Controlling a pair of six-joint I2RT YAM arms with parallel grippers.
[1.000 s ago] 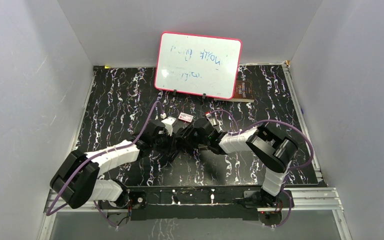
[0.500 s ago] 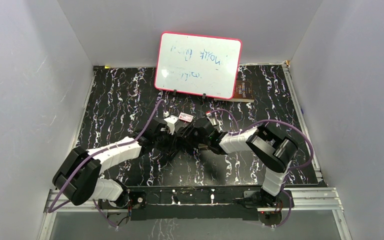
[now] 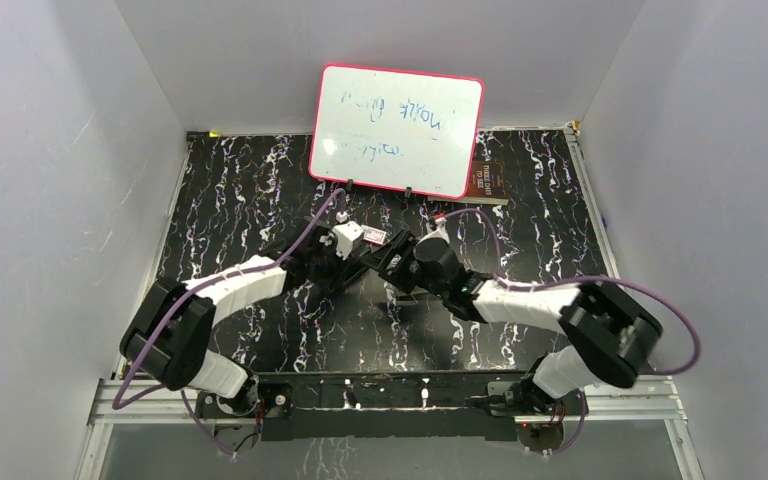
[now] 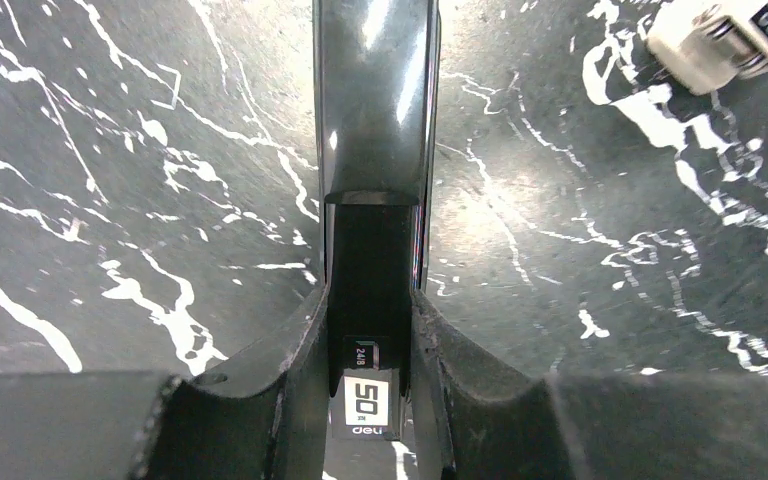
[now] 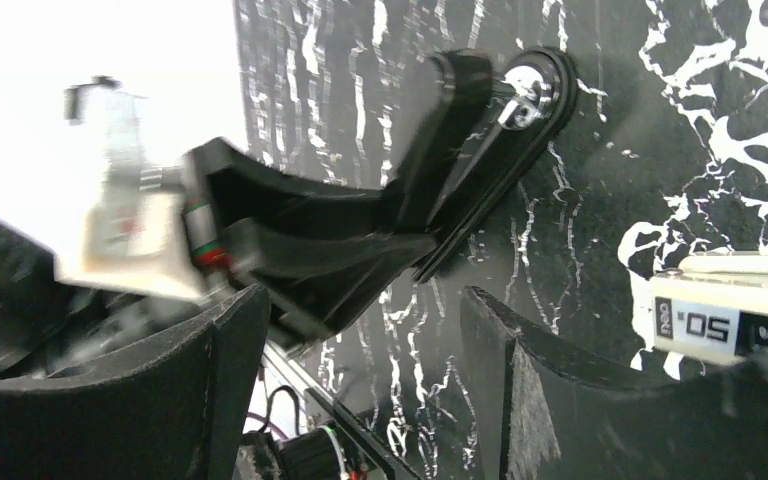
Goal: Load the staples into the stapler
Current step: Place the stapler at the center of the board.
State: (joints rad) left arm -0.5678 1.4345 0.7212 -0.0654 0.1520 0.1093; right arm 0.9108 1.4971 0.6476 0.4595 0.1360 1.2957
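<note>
A black table point(image 3: 220, 200) with white marbled veins sits inside pale walls. A whiteboard point(image 3: 397, 130) with a pink rim and faint blue scribbles is propped at the back. Two robot arms reach inward from the near edge and meet near the middle of the table.

The left gripper point(image 4: 370, 310) is clamped on the stapler point(image 4: 375, 100), a slim black desk model. Its dark padded fingers point(image 4: 290, 360) press on both sides of the stapler's near end, where a small label reads "50". From that wrist camera the stapler's glossy body runs straight away from the fingers. The pictures do not show whether it rests on the table or is lifted just above it.

The right gripper point(image 5: 360, 310) has its jaws spread wide apart with nothing between them. It sits just beside the stapler, facing it from the other side. From this wrist view the stapler shows two long black halves apart at the far end, where the lower one has a shiny metal plate, with the left gripper's fingers wrapped round the other end.

A small white box point(image 3: 372, 236) with a red label lies on the table just behind the two grippers, close to the stapler.
</note>
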